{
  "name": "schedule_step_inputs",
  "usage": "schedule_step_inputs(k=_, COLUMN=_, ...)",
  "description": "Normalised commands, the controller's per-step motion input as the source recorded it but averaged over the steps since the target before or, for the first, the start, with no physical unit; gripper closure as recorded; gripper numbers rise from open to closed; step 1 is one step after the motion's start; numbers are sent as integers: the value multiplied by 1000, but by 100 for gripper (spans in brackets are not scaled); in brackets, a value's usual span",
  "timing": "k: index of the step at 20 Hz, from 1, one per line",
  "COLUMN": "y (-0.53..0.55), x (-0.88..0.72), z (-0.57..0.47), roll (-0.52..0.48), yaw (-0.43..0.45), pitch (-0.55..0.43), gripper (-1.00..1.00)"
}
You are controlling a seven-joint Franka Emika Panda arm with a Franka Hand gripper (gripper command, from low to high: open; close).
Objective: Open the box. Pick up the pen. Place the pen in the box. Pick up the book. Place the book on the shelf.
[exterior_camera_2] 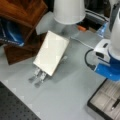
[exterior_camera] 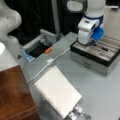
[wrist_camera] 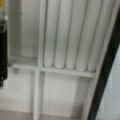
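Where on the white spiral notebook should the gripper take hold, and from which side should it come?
Probably the plain long edge opposite the spiral binding. The white spiral notebook leans tilted on a perforated silver metal stand, so its raised edges stand clear of the grey tabletop. Coming from above looks easiest; nothing crowds it.

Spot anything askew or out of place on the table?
Only the book: in both front views it sits tilted, propped on a metal stand rather than lying flat. The box is open, a pen lies inside, and the gripper hangs over its edge. Nothing looks spilled or damaged.
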Motion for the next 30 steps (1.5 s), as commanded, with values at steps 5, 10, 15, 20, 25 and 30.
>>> schedule_step_inputs(k=5, y=-506, x=202, z=221, roll=-163, yaw=263, pitch=145, gripper=-100)
schedule_step_inputs(k=10, y=-394, x=201, z=176, roll=-407, yaw=210, pitch=81, gripper=-100)
schedule_step_inputs(k=15, y=-248, x=131, z=76, roll=-439, yaw=191, pitch=121, gripper=-100)
schedule_step_inputs(k=20, y=-323, x=103, z=-10, roll=-441, yaw=86, pitch=172, gripper=-100)
schedule_step_inputs(k=25, y=-423, x=25, z=-57, roll=-441, yaw=55, pitch=156, gripper=-100)
schedule_step_inputs(k=30, y=-200, x=-29, z=-120, roll=-394, yaw=70, pitch=38, gripper=-100)
